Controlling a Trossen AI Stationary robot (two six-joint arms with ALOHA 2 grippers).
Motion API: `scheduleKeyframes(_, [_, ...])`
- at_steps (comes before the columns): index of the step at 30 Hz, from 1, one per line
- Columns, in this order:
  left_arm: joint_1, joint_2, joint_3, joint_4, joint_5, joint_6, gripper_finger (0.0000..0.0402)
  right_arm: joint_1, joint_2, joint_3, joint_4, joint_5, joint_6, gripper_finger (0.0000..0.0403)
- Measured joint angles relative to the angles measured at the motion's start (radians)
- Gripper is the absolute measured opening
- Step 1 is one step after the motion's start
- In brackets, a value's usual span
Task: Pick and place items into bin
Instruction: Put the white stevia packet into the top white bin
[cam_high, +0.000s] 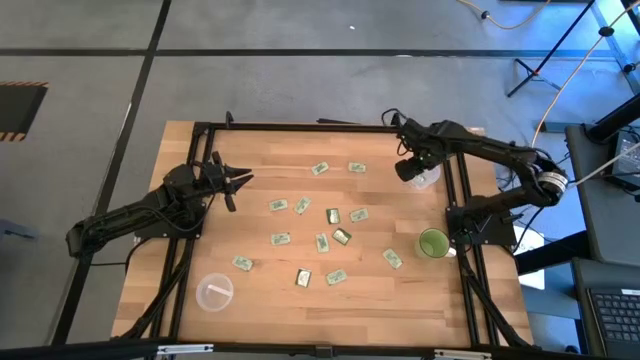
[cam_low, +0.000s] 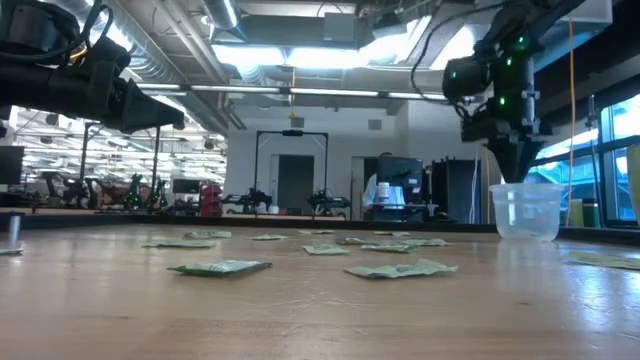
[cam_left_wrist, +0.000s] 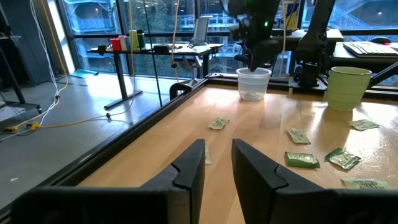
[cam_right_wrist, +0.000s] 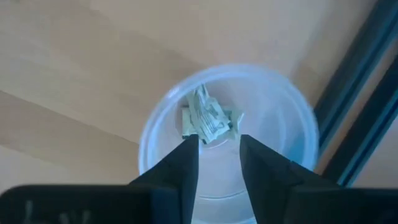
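My right pincer (cam_right_wrist: 216, 155) over the clear cup (cam_right_wrist: 292, 118), fingers parted.

I hang it straight above the cup at the bench's (cam_high: 260, 300) far right corner; crumpled packets (cam_right_wrist: 205, 118) lie loose in the cup's bottom, nothing gripped. More packets (cam_high: 330, 215) lie scattered mid-bench. My left pincer (cam_left_wrist: 217, 165) waits raised over the left side, fingers apart, empty. A green cup (cam_high: 433, 243) stands near the right edge.

1. Many small flat packets (cam_high: 331, 215), pale green and white, lay scattered singly across the middle of the counter (cam_high: 200, 230).
2. A clear plastic cup (cam_right_wrist: 227, 140) stood at the far right, with crumpled packets (cam_right_wrist: 208, 119) inside.
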Motion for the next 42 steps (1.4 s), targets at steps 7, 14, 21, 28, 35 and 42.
scheduleKeyframes(7, [0.0,0.0,0.0,0.0,0.0,0.0,0.0075,0.084,-0.102,0.077,0.08,-0.007,-0.004,0.012])
scheduleKeyframes(14, [0.0,0.0,0.0,0.0,0.0,0.0,0.0075,0.181,-0.104,0.089,0.265,-0.041,-0.118,0.012])
scheduleKeyframes(21, [0.0,0.0,0.0,0.0,0.0,0.0,0.0075,0.21,-0.015,0.105,0.434,-0.141,-0.272,0.012])
scheduleKeyframes(28, [0.0,0.0,0.0,0.0,-0.002,0.0,0.0075,0.209,0.211,0.302,0.294,-0.143,-0.345,0.012])
scheduleKeyframes(35, [0.0,0.0,0.0,0.0,-0.002,0.0,0.0075,0.168,0.451,0.452,0.175,-0.142,-0.347,0.012])
scheduleKeyframes(42, [0.0,0.0,0.0,0.0,-0.001,0.0,0.0075,0.145,0.591,0.451,0.171,-0.143,-0.316,0.012])
